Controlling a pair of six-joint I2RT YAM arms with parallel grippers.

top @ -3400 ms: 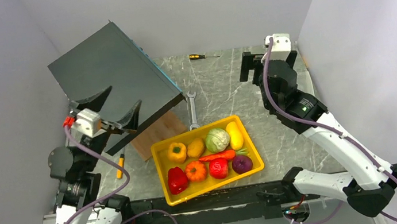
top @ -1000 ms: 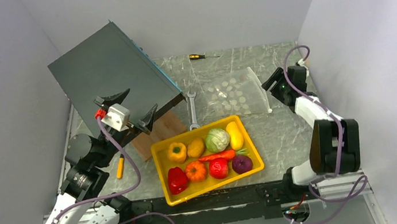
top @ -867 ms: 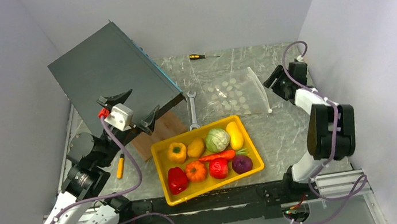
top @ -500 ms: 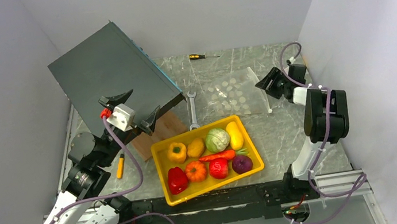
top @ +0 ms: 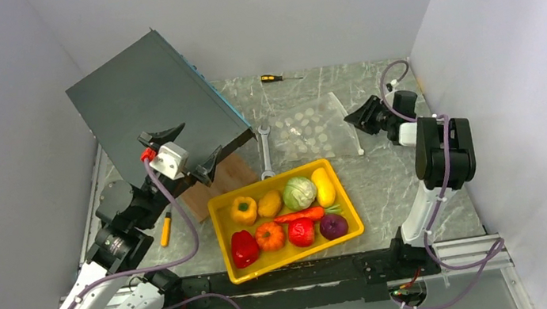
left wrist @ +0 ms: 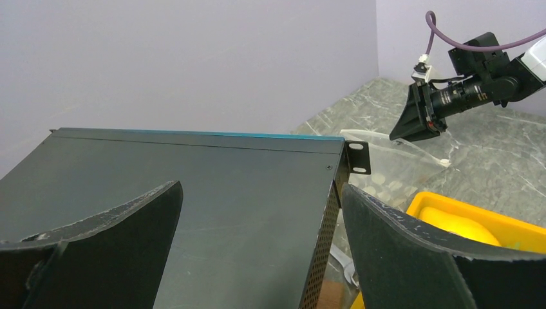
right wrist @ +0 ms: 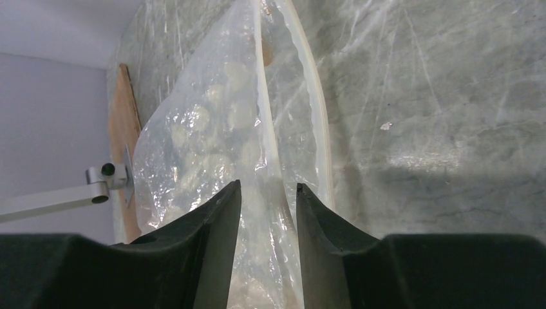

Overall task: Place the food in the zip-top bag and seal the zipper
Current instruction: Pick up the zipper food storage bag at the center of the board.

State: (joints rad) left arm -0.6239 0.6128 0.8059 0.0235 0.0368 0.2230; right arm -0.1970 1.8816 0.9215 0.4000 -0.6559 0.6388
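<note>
The food [top: 298, 193], glossy toy peppers, pumpkin, cabbage, tomato, onion and carrot, lies in a yellow tray [top: 220, 206] at the table's front. The zip-top bag [top: 309, 132], clear with white dots, lies flat behind the tray. Its zipper [top: 347, 123] runs along the right edge. My right gripper [top: 354, 117] sits low at that mouth edge. In the right wrist view the right gripper [right wrist: 268, 188] stands partly open, with a raised fold of the bag [right wrist: 212, 129] between its fingers and the zipper [right wrist: 311, 96] just to the right. My left gripper [top: 188, 146] [left wrist: 261, 188] hovers wide open and empty over the dark case.
A tilted dark metal case [top: 152, 106] rests on a wooden block [top: 220, 181] at the back left. A wrench [top: 265, 151] lies between the case and the bag, a screwdriver [top: 276, 78] lies at the back, and an orange-handled tool [top: 165, 231] lies left of the tray.
My right gripper has come down onto the bag's mouth edge while its jaws narrowed. The bag has shifted slightly left. The left arm has barely moved.
</note>
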